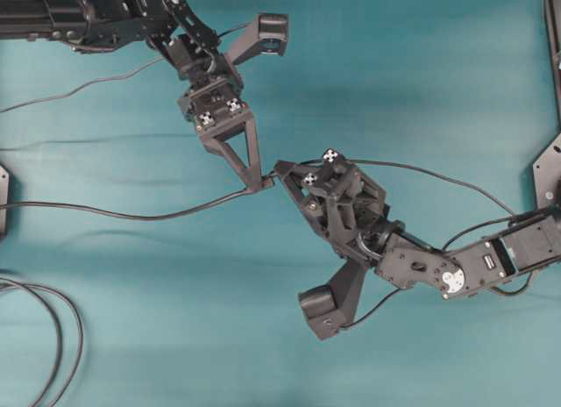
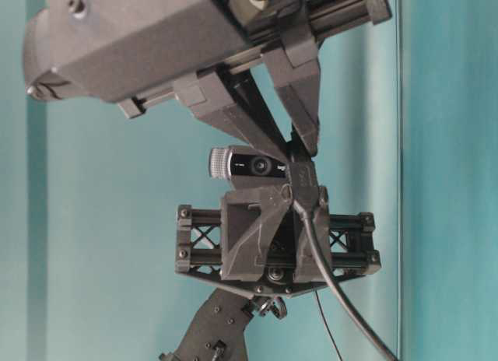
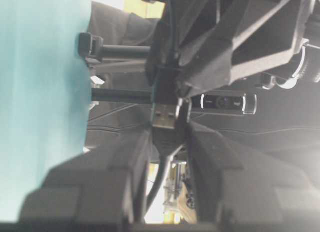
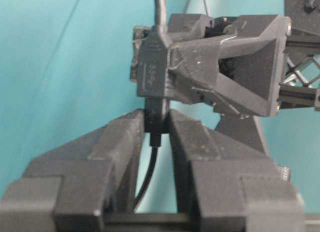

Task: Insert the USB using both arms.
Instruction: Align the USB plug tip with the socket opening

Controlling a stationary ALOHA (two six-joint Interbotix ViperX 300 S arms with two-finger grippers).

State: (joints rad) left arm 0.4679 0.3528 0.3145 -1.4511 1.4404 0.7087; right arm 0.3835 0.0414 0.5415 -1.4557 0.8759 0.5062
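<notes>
- Left hand (image 1: 259,184) is pinched nearly shut on the USB (image 3: 164,116); the silver tip points at the right hand and sits just at it, mid-air above the teal worktop (image 1: 421,74).
- Right hand (image 1: 282,172) is closed to a narrow gap on the socket (image 4: 156,119), a black end with its cable trailing back between the fingers.
- Plug and socket mouth seem touching or barely apart; shadow hides the joint, so depth of entry is unclear.
- Risk: tip off-axis or tilted, catching the socket rim and jamming.
- Risk: a push makes plug or socket slide back through the fingers, since each grip is on a short body.
- Risk: the plug's cable (image 1: 131,214), dragging on the worktop, twists it off line.
</notes>
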